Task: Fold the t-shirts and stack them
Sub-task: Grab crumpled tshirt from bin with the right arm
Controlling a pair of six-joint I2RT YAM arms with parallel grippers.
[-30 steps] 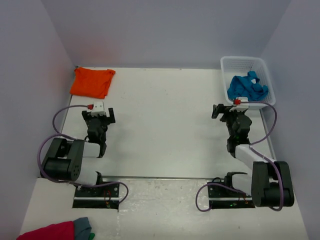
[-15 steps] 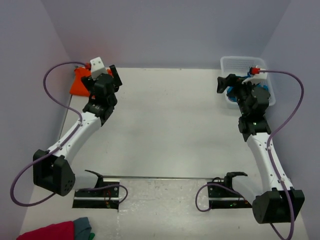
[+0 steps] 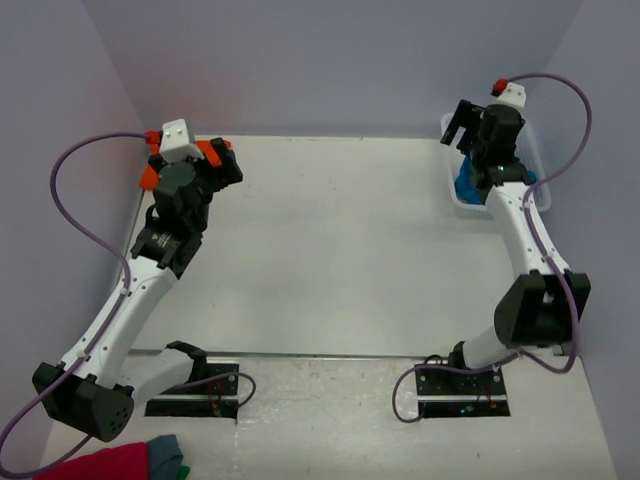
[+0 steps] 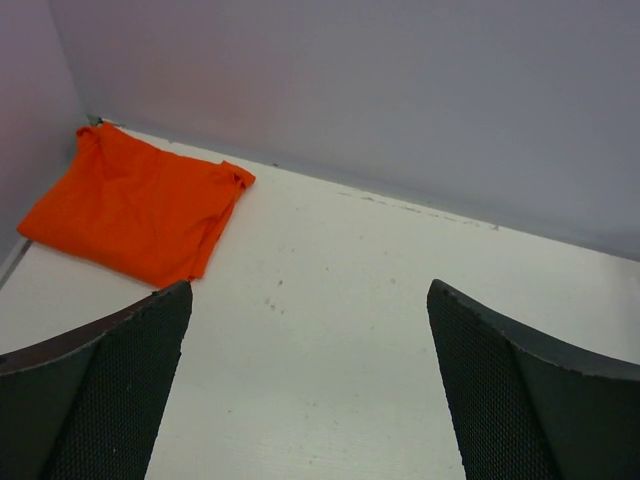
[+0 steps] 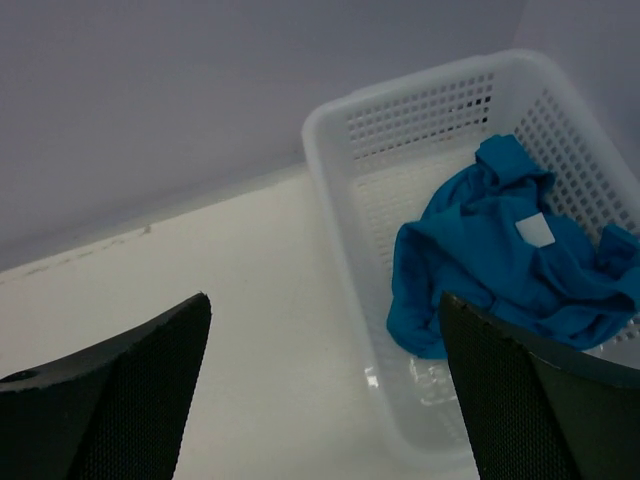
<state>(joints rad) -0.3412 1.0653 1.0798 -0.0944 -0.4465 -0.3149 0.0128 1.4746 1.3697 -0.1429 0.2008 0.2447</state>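
Observation:
The orange t-shirt [image 4: 135, 205] lies folded flat in the far left corner of the table. In the top view it [image 3: 147, 177] is mostly hidden behind my left gripper [image 3: 222, 168]. That gripper [image 4: 308, 290] is open and empty, held above the table just right of the orange shirt. The teal-blue t-shirt [image 5: 490, 265] lies crumpled in a white basket [image 5: 340, 190] at the far right, and also shows in the top view [image 3: 466, 186]. My right gripper [image 3: 457, 125] is open and empty, held high over the basket's left edge [image 5: 325, 298].
The white table [image 3: 330, 240] is walled at the back and on both sides. The basket [image 3: 478, 208] stands against the right wall. A crimson-pink cloth [image 3: 100, 465] and a grey cloth [image 3: 165, 452] lie at the near left, behind the arm bases.
Both arms have risen from low near their bases and stretched toward the far corners: the left to the orange shirt, the right up over the basket. Both grippers stay open.

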